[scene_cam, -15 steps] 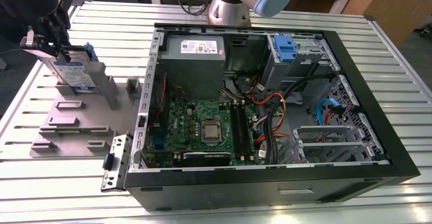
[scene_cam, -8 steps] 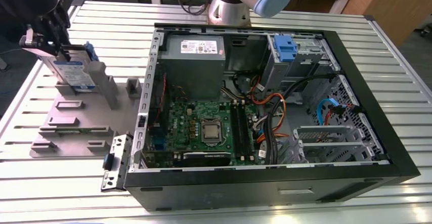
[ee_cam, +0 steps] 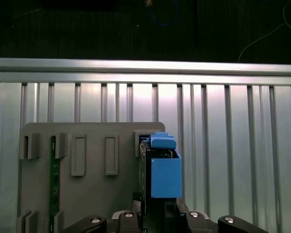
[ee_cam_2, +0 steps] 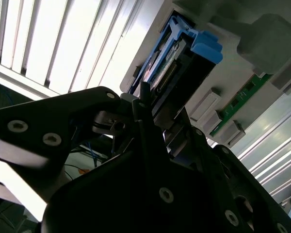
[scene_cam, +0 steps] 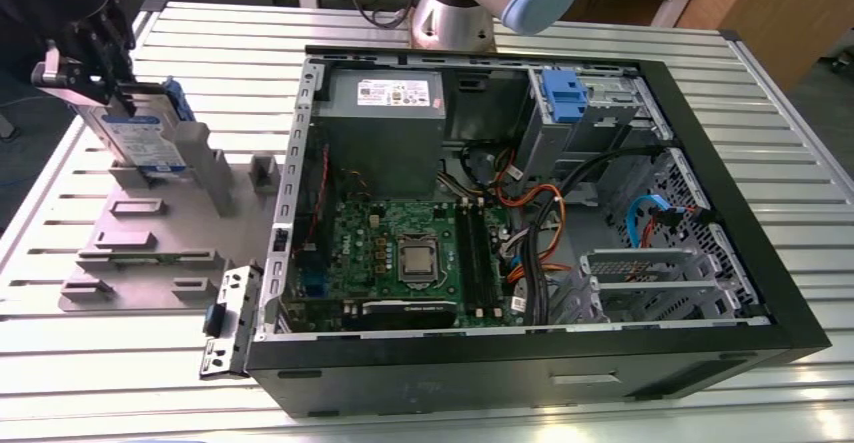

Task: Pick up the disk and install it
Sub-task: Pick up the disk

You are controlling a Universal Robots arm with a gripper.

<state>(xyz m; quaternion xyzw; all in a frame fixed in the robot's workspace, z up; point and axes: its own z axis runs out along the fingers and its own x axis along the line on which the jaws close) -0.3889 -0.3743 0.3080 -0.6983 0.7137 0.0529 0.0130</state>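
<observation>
The disk [scene_cam: 134, 133] stands on edge at the back end of a grey holder plate [scene_cam: 147, 253], on the exterior view's left. It is silver-grey with a white-and-blue label and a blue carrier. My gripper [scene_cam: 83, 81] sits on its upper end, shut on it. In the first wrist view the disk [ee_cam: 162, 170] shows its blue bracket end, rising from my gripper [ee_cam: 157, 206] over the holder plate [ee_cam: 87, 194]. The second wrist view has the disk [ee_cam_2: 179, 48] running out from between the dark fingers [ee_cam_2: 140, 99].
An open computer case [scene_cam: 787, 303] lies on the slatted metal table [scene_cam: 801, 403], right of the holder. Inside are a motherboard [scene_cam: 400, 253], a grey power-supply box [scene_cam: 380, 113], cables and a drive bay with another blue carrier [scene_cam: 567, 93]. The arm's base [scene_cam: 454, 13] stands behind the case.
</observation>
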